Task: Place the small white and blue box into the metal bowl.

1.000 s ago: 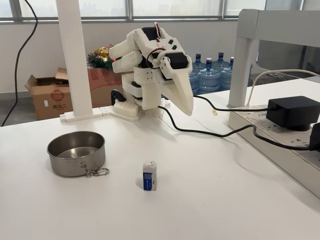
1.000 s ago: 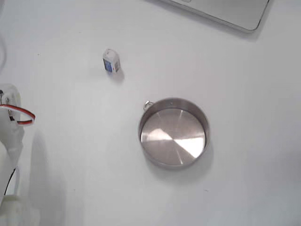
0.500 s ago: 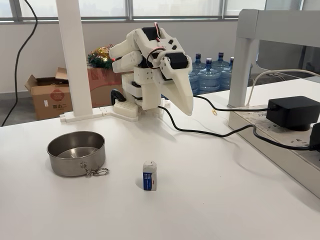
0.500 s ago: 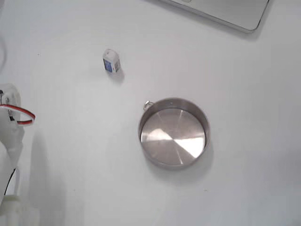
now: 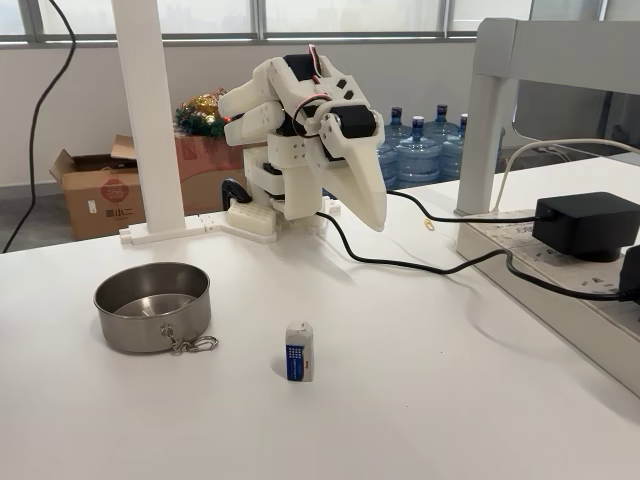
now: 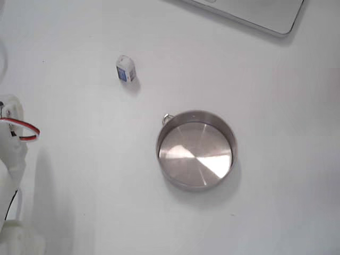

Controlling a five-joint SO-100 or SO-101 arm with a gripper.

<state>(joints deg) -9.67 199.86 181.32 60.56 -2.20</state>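
The small white box with a blue printed front (image 5: 299,352) stands upright at the lower centre of the white surface (image 5: 420,400), well apart from the round stainless-steel bowl (image 5: 153,305) at the left, which carries a clip ring on its rim. The white end effector (image 5: 368,215) hangs folded above the surface at the upper centre, its fingers pressed together and holding nothing. Behind it stand blue water bottles (image 5: 420,150) and a cardboard box (image 5: 100,195).
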